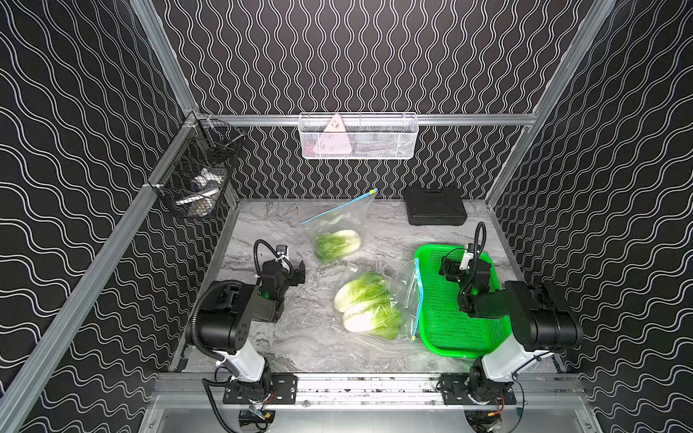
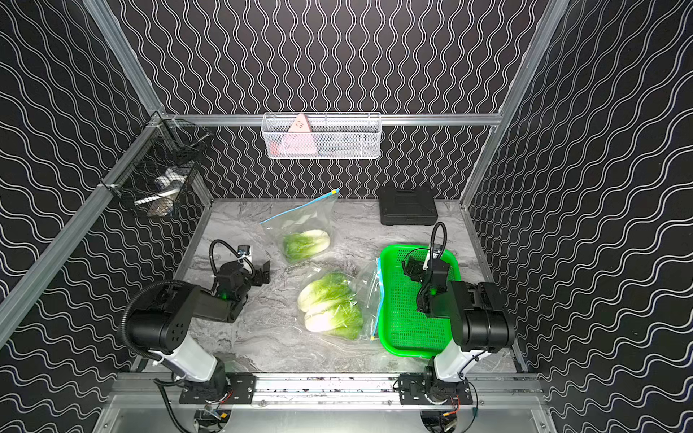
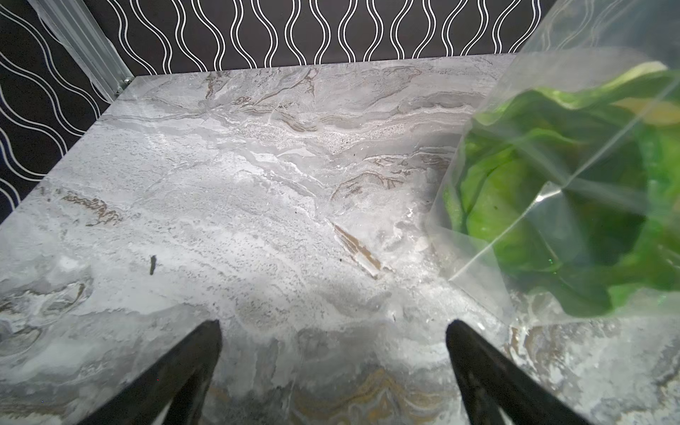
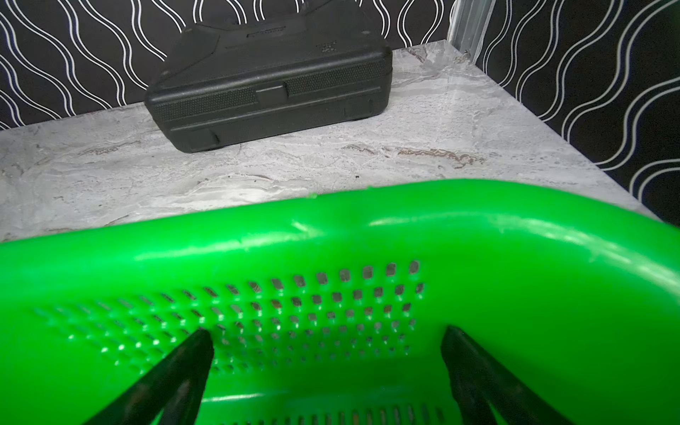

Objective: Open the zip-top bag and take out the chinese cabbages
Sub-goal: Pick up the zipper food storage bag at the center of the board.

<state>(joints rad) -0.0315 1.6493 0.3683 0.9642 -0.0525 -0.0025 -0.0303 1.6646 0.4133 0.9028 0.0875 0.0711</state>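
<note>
Left pincer (image 1: 300,271) released, 9 o'clock; right pincer (image 1: 448,264) released over green tray (image 1: 438,330), 3 o'clock. Two chinese cabbages (image 1: 365,307) bagged at tabletop (image 1: 285,225) centre; third cabbage (image 1: 337,241) bagged, 12 o'clock.

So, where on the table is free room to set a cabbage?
Bare marble table shows at the far left, between the wall and the far zip-top bag, and along the near edge before the near bag. The green tray holds nothing. Crowded: the middle, where the near bag meets the tray's rim.
</note>
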